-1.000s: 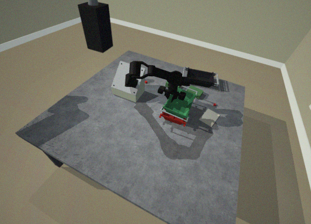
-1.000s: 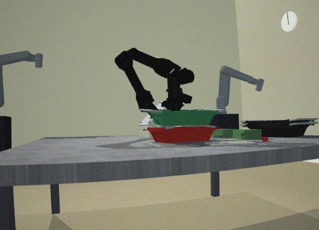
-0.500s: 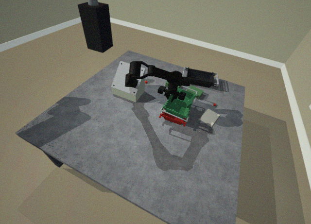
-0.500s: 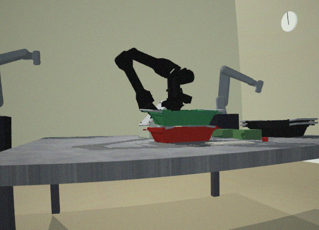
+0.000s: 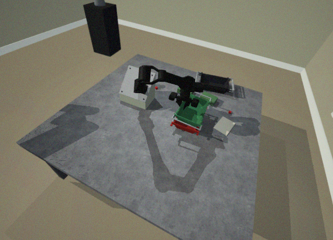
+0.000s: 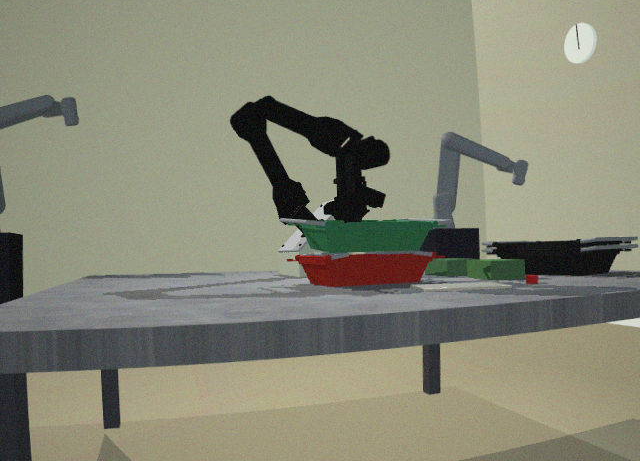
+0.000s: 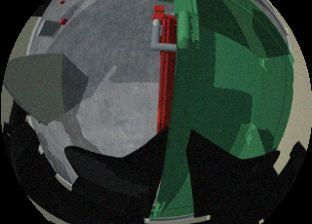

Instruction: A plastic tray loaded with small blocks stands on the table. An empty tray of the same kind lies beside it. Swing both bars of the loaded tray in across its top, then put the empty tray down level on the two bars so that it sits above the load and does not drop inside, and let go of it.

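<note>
The empty green tray (image 5: 197, 112) (image 6: 372, 237) (image 7: 234, 70) is directly above the loaded red tray (image 5: 186, 127) (image 6: 367, 270) (image 7: 167, 88) and looks about level. Its underside is at or very near the red rim; contact cannot be told. My gripper (image 5: 184, 105) (image 6: 353, 220) (image 7: 177, 132) is shut on a long side wall of the green tray. One grey wire bar (image 7: 156, 36) of the red tray runs inward under the green tray. The other red-tray bar and the small blocks are hidden. The green tray's own bars stick out over its ends.
A black tray (image 5: 215, 83) (image 6: 547, 258) stands at the back. Green blocks (image 5: 210, 97) (image 6: 496, 269), a small red cube (image 5: 230, 112) (image 6: 531, 279) and a pale flat tile (image 5: 225, 125) lie beside the stack. A white sloped box (image 5: 129, 84) stands near the arm base.
</note>
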Tool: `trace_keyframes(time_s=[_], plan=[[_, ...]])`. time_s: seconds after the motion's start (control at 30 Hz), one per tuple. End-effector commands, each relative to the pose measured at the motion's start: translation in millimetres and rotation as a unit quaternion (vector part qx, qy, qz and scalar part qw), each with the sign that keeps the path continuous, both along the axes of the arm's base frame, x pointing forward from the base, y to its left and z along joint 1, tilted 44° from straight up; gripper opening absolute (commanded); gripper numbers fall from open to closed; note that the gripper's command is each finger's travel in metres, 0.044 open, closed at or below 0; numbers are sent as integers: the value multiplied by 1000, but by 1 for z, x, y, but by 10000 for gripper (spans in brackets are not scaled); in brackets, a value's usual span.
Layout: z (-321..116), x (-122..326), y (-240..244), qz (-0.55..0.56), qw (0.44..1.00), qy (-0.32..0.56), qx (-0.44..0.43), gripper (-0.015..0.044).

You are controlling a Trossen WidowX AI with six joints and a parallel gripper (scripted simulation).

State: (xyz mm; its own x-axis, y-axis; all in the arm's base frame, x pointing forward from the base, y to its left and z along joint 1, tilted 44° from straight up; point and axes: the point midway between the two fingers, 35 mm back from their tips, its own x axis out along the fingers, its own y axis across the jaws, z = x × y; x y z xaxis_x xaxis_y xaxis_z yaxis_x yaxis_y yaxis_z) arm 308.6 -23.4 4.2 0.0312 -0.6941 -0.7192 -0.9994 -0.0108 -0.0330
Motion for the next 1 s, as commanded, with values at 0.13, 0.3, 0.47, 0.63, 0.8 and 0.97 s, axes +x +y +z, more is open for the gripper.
trace_keyframes(time_s=[0.13,0.3,0.47,0.63,0.8,0.97], plan=[[-1,-2,-1,-2,1000,3,0,0],[-3,-8,-6,-8,1000,15,1,0],[-3,-8,-6,-8,1000,15,1,29],[-3,-8,-6,-8,1000,15,1,103],[-3,-8,-6,-8,1000,15,1,176],[-3,-8,-6,-8,1000,15,1,249]])
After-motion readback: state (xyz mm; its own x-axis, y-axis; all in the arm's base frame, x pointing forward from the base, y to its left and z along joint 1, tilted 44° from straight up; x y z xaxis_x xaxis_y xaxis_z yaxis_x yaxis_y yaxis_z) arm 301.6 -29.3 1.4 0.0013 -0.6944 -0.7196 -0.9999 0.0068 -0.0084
